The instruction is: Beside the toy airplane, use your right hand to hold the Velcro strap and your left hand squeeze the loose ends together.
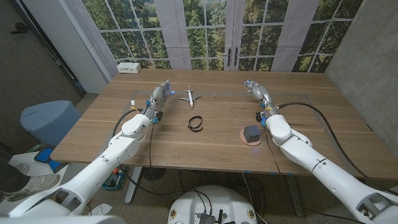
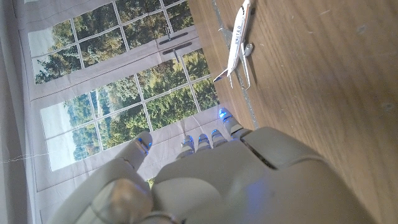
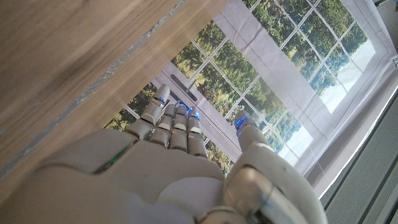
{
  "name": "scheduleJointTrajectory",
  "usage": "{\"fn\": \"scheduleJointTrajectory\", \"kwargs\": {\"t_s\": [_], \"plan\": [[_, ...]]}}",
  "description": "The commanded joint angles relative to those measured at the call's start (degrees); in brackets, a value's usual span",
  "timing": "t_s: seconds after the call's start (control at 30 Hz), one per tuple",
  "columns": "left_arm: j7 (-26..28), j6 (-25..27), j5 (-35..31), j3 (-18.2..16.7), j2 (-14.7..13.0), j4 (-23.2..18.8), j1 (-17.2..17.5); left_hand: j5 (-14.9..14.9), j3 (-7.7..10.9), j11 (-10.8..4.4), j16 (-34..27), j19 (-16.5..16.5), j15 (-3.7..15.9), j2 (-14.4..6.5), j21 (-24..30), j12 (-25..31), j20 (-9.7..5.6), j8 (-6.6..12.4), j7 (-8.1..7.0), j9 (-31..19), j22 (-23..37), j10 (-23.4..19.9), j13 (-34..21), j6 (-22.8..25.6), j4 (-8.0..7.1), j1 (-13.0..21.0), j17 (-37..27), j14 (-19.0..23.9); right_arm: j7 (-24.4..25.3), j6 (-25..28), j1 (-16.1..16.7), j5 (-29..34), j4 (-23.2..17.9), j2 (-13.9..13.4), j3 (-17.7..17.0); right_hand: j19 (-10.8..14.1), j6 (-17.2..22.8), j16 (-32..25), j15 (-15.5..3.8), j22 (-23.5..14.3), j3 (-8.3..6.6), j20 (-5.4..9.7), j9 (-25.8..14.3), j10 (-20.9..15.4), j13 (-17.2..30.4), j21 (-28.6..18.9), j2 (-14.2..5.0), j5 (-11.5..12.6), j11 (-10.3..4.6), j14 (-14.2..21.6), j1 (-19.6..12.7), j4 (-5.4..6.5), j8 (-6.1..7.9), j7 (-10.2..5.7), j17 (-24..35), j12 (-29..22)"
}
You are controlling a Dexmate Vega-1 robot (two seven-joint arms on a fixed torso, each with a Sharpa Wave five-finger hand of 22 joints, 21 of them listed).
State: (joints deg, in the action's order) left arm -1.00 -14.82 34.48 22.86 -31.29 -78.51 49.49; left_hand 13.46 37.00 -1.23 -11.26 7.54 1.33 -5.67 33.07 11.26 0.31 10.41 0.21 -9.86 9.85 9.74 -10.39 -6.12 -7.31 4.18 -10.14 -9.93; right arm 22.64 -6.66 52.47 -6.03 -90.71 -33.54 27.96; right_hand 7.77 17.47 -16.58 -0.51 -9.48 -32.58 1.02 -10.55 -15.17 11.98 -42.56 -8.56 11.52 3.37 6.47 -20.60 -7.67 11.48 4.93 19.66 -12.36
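Strap [image 1: 196, 123] lies near the airplane [image 1: 189, 97], untouched. Left hand [image 1: 160, 94] and right hand [image 1: 256, 89] flank the airplane, fingers apart, holding nothing.

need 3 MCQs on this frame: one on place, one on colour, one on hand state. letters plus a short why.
1. Where is the strap relative to the plane?
A. nearer the robot
B. beyond it, by the windows
C. on top of it

2. What colour is the disc under the grey block?
A. green
B. pink
C. yellow

3. What does the left robot hand hold?
A. the strap
B. the plane
C. nothing

Key: 1 A, the head view shows the strap on the robot's side of the plane. 2 B, pink shows around the block. 3 C, its fingers are apart beside the plane, touching neither.
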Motion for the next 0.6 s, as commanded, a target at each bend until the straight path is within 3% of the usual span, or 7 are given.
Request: {"fn": "scheduleJointTrajectory", "kwargs": {"t_s": [0.03,0.6], "plan": [[0.3,0.17,-0.43,0.42,0.17,-0.38,0.1,0.2,0.15,-0.1,-0.11,-0.38,-0.05,-2.46,-0.16,0.46,0.0,0.36,-0.02,-0.03,0.19,1.06,0.01,0.22,0.33,-0.71,0.0,-1.02,3.28,6.17,2.4,7.23,-6.98,-2.73,0.93,0.83,1.08,-0.48,-0.06,-0.19,-0.23,-0.05,-0.09,-1.29,0.13,0.41,-0.93,0.42,-0.21,0.72,-0.53,-0.67,0.38,-0.21,0.16,-0.52],[1.21,0.2,-0.81,0.4,0.09,-1.13,0.73,0.21,0.2,-0.15,0.05,-0.63,0.0,-2.37,-0.46,0.34,0.36,0.42,-0.24,-0.01,0.16,0.89,0.1,0.82,0.55,-0.83,0.0,-0.83,3.74,12.66,2.66,14.57,-11.9,-4.18,2.98,1.58,1.74,-0.95,-0.08,-0.27,-0.35,-0.27,-0.15,-1.83,0.23,0.74,-1.24,0.72,-0.61,1.46,-1.54,-0.97,0.4,-0.45,0.18,-0.62]]}}
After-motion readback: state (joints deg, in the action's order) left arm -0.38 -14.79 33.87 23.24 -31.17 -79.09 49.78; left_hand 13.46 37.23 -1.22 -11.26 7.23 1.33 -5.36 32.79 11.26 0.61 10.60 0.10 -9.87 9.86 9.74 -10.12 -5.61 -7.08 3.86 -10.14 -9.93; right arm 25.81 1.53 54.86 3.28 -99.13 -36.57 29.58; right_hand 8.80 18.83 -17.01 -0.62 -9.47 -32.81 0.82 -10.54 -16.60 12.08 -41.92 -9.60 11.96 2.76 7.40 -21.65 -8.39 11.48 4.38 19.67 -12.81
